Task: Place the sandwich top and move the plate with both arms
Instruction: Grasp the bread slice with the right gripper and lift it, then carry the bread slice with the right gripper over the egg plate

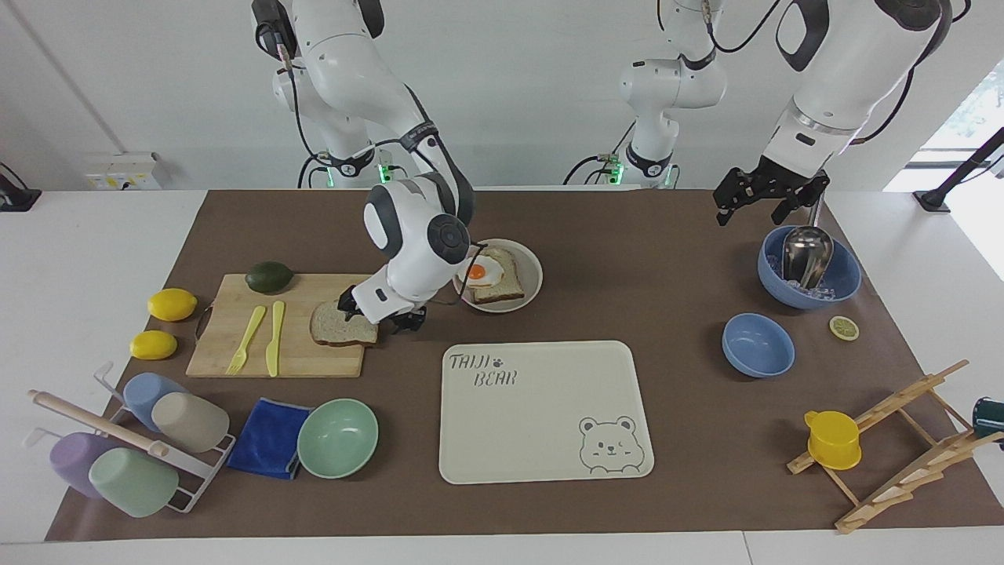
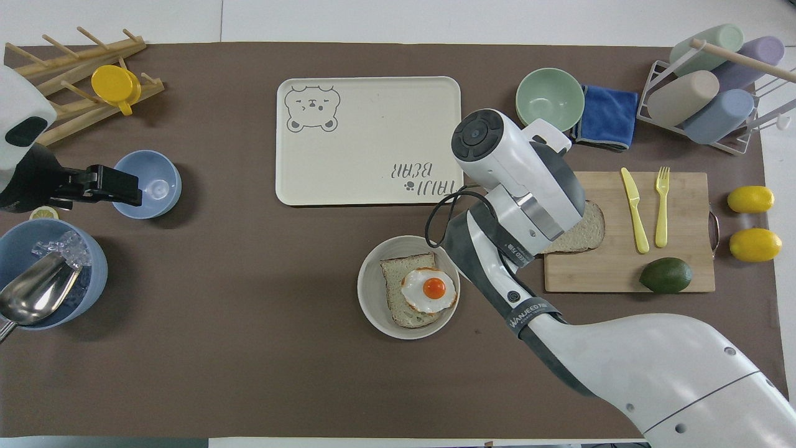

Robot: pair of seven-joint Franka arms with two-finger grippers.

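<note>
The right gripper point(image 1: 380, 315) is low over the end of the sandwich top point(image 1: 342, 324) nearest the plate point(image 1: 530, 267); whether its fingers are spread I cannot tell. That bread slice lies flat on the cutting board point(image 1: 235, 345). The left gripper point(image 1: 762, 198) waits, fingers spread, above the small blue bowl

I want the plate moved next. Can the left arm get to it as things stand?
Probably yes: the left gripper hangs over the small blue bowl, and only bare mat lies between it and the plate. The reach looks long, though.
</note>
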